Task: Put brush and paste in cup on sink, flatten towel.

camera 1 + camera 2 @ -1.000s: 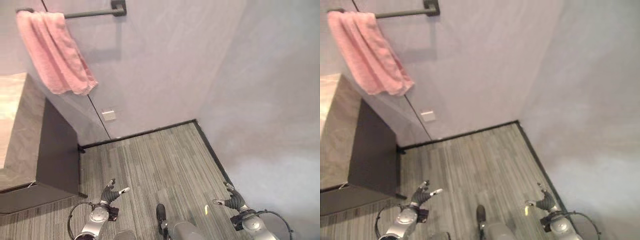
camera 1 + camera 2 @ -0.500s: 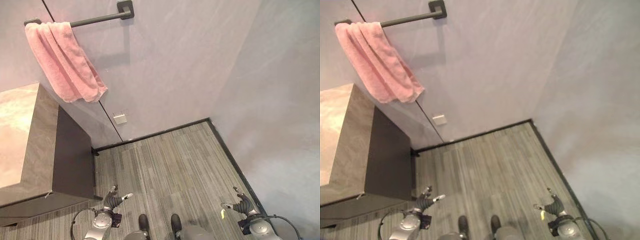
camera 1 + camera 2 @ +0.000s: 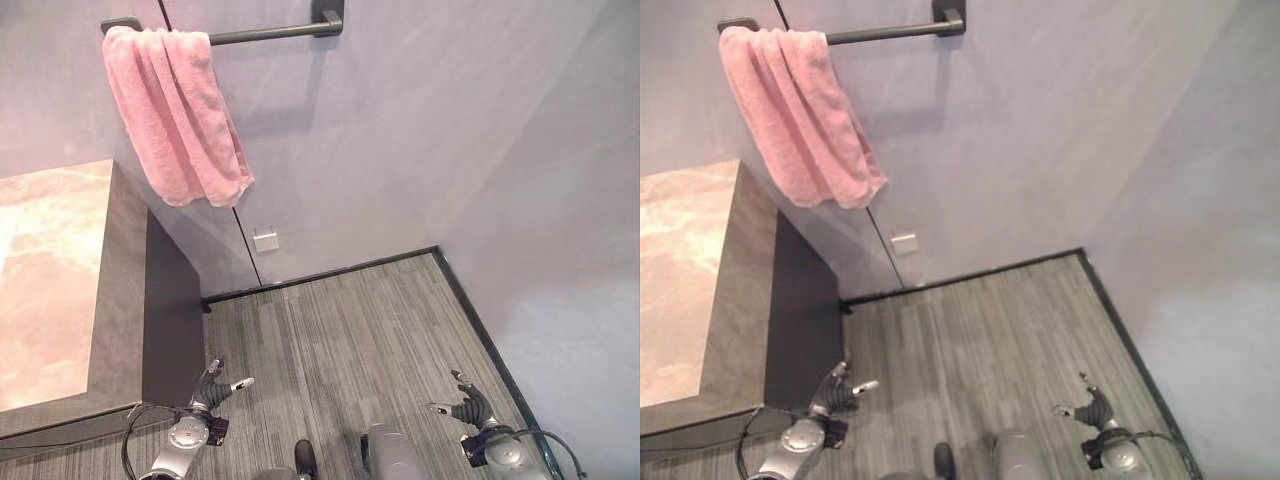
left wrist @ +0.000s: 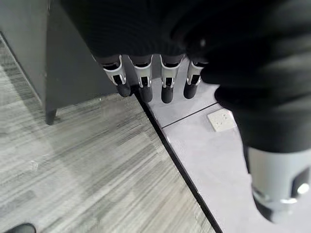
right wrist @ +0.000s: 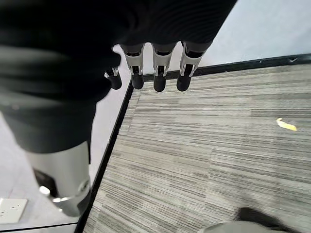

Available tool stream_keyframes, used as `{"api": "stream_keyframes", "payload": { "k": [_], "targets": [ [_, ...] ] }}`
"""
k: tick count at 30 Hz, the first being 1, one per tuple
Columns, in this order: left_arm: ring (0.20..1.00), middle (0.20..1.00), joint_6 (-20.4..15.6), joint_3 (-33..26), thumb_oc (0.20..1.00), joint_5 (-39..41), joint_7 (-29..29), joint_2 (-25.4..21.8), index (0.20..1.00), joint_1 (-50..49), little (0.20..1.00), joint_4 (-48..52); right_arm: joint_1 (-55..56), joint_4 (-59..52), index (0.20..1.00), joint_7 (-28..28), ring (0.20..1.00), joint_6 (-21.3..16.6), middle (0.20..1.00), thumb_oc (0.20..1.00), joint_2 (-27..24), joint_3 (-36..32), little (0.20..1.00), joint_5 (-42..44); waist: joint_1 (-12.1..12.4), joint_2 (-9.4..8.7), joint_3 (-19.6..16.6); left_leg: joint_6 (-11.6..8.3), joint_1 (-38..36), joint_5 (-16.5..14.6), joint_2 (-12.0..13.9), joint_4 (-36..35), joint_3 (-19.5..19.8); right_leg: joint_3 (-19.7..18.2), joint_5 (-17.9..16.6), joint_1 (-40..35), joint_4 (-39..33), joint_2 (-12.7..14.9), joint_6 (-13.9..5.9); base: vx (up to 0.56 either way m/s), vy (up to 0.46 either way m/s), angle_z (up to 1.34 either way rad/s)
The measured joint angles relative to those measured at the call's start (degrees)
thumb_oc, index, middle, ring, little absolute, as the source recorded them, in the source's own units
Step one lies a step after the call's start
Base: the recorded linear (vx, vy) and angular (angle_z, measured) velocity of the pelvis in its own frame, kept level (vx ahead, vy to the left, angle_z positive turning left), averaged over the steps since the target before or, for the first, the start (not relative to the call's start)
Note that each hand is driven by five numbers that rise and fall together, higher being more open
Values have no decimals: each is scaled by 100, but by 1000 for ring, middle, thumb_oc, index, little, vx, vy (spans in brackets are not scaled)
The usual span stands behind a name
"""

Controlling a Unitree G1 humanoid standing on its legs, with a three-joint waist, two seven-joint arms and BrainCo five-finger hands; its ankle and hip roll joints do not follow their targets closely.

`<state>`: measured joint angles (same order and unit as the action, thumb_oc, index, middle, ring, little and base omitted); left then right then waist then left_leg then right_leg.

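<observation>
Both hands are held well above the floor, empty. Left hand [image 3: 213,387] sits near the cabinet, fingers relaxed and loosely spread, holding nothing; right hand [image 3: 466,405] is out over the striped floor near the side wall, fingers likewise loose and apart.

Pink terry towel [image 3: 178,112] hangs bunched at the left end of a dark metal wall rail [image 3: 270,33], folds gathered and the lower edge slanting, well above both hands. Brush, paste and cup cannot be seen here.

Step in hand, as I judge it: flattening the towel. To do it well, raise a hand to rail height, meet the cloth with straight fingers near the top fold, and draw it sideways along the bare stretch of rail so the folds open. Soft pile will likely drag and cling, so slow strokes suit.

Pale marbled stone countertop [image 3: 50,280] is smooth and flat with a grey edge, on a dark matte cabinet [image 3: 170,320]. Grey striped plank floor [image 3: 350,330]; smooth pale walls; small white wall plate [image 3: 265,239].
</observation>
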<state>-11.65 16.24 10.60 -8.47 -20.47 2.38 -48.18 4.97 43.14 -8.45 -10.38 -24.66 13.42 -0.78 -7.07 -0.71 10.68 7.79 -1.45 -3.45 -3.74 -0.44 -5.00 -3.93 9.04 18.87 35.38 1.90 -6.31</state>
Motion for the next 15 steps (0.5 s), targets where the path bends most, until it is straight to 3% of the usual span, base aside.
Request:
{"api": "stream_keyframes", "payload": {
  "k": [3,5,6,7,9,11,12,13,14,15],
  "targets": [
    [1000,1000,6,-11,1000,-2,6,52,1000,34,1000,-44,9,12,1000,-2,1000,-3,1000,1000,-10,82,1000,5,-76,-110,86,-84,-113,-162,40,9,154,107,-58,236,-897,-138,-32,280,-74,21],
    [1000,1000,9,0,1000,-1,8,84,1000,40,1000,-78,40,9,1000,0,1000,-1,1000,1000,-1,83,1000,5,-100,-145,79,-142,-167,-201,62,7,174,130,-289,255,-1430,-139,-24,230,-82,18],
    [1000,1000,10,8,1000,-2,7,104,1000,46,1000,-167,45,9,1000,-1,1000,-1,1000,1000,0,87,1000,4,-125,-184,65,-269,-271,-317,87,18,265,98,-637,280,-2135,-173,-65,239,-117,25],
    [1000,1000,10,10,1000,-3,8,98,1000,30,1000,-169,66,11,1000,-2,1000,-1,1000,1000,1,84,1000,4,-158,-220,46,-355,-357,-379,92,9,318,96,-804,249,-2338,-153,-72,315,-170,52],
    [1000,1000,12,35,1000,-11,9,152,1000,42,1000,-252,227,15,1000,-4,1000,1,1000,1000,-14,82,1000,5,-277,-233,4,-507,-556,-659,190,124,671,-7,-1330,-58,-2428,-241,45,217,-136,77],
    [1000,1000,8,37,1000,-20,9,259,1000,39,1000,-250,255,80,1000,-1,1000,5,1000,1000,-72,88,1000,7,-292,-53,-84,-688,-596,-810,414,284,767,35,-1121,-123,-2288,-512,322,217,-140,43],
    [1000,1000,11,31,1000,-20,12,267,1000,53,1000,-254,104,53,1000,-2,1000,1,1000,1000,-77,78,1000,15,-296,-47,-85,-760,-543,-803,500,566,757,105,-1014,-210,-2251,-598,511,296,-233,37],
    [1000,1000,13,45,1000,-29,34,291,1000,120,1000,-346,11,-12,1000,-5,1000,0,1000,1000,-88,70,1000,78,-377,-96,-75,-1145,-221,-751,524,1424,834,261,-945,-474,-2375,-555,624,225,-214,53],
    [1000,1000,12,67,1000,-33,35,316,1000,216,1000,-402,24,-30,1000,-6,1000,-14,1000,1000,-115,73,1000,105,-412,-163,-120,-1349,60,-751,486,2069,848,349,-978,-622,-2508,-495,623,74,-98,50],
    [1000,1000,-6,78,1000,-38,35,324,1000,233,1000,-413,20,-34,1000,-8,1000,-32,1000,1000,-144,73,1000,105,-344,-198,-154,-1622,333,-548,470,2573,878,346,-952,-748,-2589,-505,700,109,-130,40]
  ]
}}
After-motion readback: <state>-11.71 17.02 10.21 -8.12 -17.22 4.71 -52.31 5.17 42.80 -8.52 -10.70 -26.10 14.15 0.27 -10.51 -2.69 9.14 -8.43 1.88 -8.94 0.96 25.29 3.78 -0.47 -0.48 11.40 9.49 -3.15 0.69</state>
